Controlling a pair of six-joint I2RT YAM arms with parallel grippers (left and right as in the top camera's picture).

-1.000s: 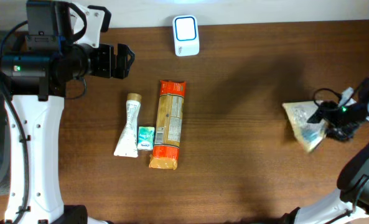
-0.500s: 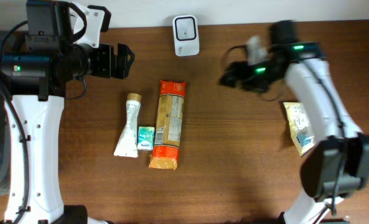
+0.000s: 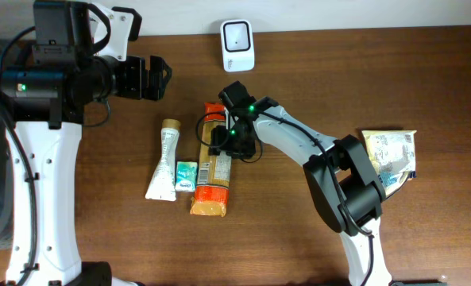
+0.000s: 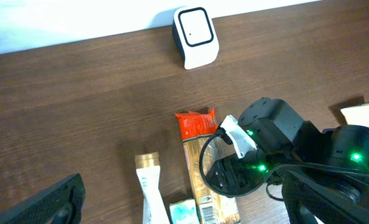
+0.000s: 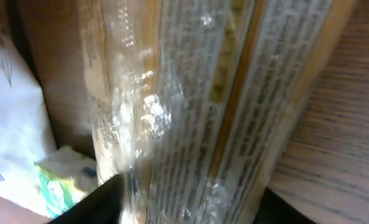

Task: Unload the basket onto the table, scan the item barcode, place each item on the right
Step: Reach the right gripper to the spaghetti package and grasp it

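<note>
The item, a long orange-and-clear pasta package (image 3: 211,183), lies flat in the middle of the table, its barcode label facing up near the lower end. My right gripper (image 3: 233,141) is down on the package's upper half. In the right wrist view the package (image 5: 221,112) fills the space between the two dark fingers, which are still closing on it. The white scanner (image 3: 237,45) stands at the table's back edge. My left gripper (image 3: 160,78) hangs open at the upper left, holding nothing.
A white tube (image 3: 164,163) and a small green box (image 3: 187,175) lie just left of the package, close to the right gripper's left finger. A yellowish bag (image 3: 390,159) lies at the far right. Bare wooden table (image 3: 299,230) spreads across the front.
My right arm let go of the yellowish bag at the far right, swung left across the table and came down on the pasta package, jaws narrowing onto it. The left arm has not moved.
</note>
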